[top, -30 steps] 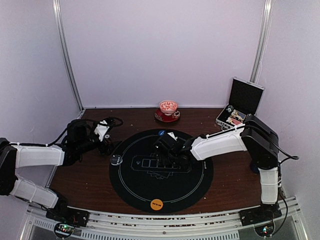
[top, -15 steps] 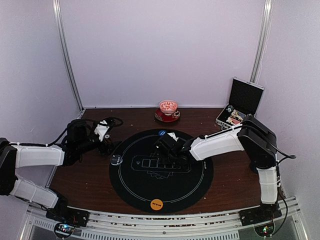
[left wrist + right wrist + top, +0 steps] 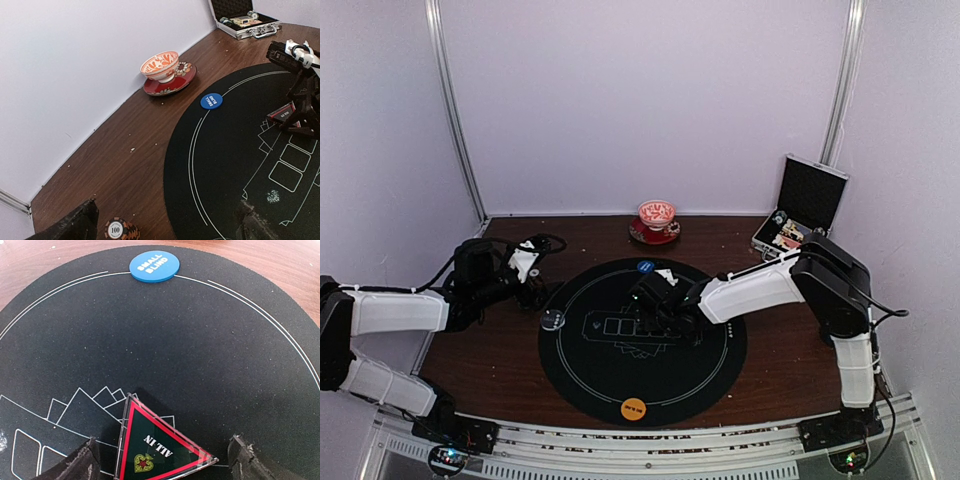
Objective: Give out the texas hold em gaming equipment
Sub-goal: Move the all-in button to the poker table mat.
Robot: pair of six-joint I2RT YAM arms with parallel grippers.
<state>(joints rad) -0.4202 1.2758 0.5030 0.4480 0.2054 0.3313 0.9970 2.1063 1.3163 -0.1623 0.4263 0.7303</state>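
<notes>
At the middle of the matte black mat (image 3: 225, 340), over its printed card outlines, a glossy triangular ALL IN marker (image 3: 160, 447), red-bordered, sits untouched between the wide-spread jaws of the right gripper (image 3: 162, 462), likely about to be lifted. A flat blue SMALL BLIND disc (image 3: 154, 266) marks the mat's far edge. The left gripper (image 3: 165, 227), spread wide and empty, hovers above a striped chip (image 3: 115, 229) on the wooden bench (image 3: 125, 150).

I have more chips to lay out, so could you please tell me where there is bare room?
Free: near half of the mat, between its printed card boxes and the orange disc; the wood between the mat and the right arm's base. Crowded: mat centre, where the right claw straddles the ALL IN triangle.
</notes>
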